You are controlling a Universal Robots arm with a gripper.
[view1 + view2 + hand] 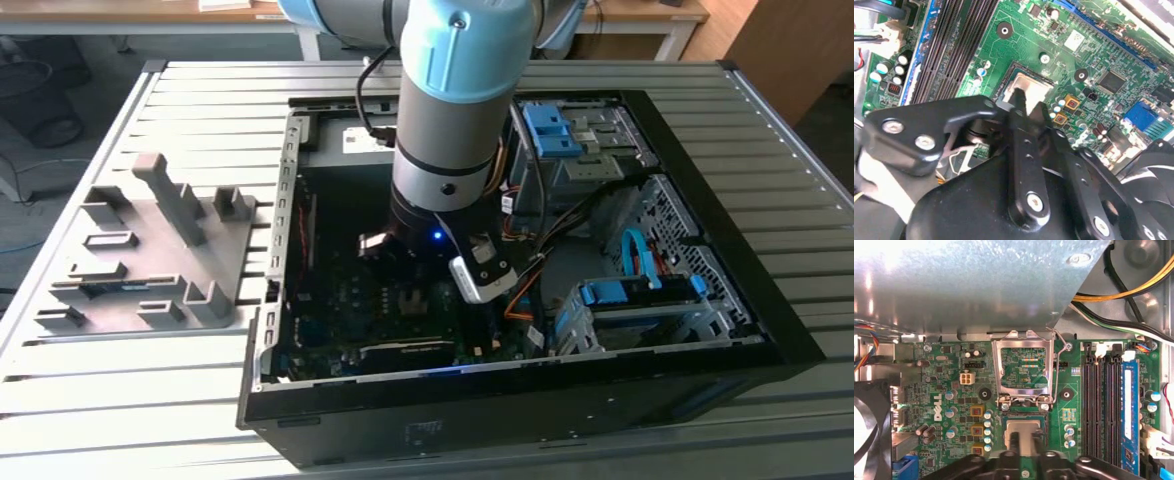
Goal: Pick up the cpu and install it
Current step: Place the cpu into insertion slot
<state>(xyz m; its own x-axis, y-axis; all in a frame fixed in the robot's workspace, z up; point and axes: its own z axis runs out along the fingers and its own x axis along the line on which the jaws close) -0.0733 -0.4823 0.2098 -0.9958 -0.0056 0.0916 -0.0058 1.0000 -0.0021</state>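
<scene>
Tool [1030,106] links loom closest, tips slightly apart, gripping nothing, hovering just over the cpu [1026,85], which lies flat in the motherboard [944,390] socket; load frame [995,365] stands flipped up, prob. to leave access.

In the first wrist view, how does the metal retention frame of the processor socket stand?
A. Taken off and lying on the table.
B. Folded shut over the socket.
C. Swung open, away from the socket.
C: the retention frame stands swung up off the socket, and the cpu at the socket shows uncovered, close to the end effector.
</scene>
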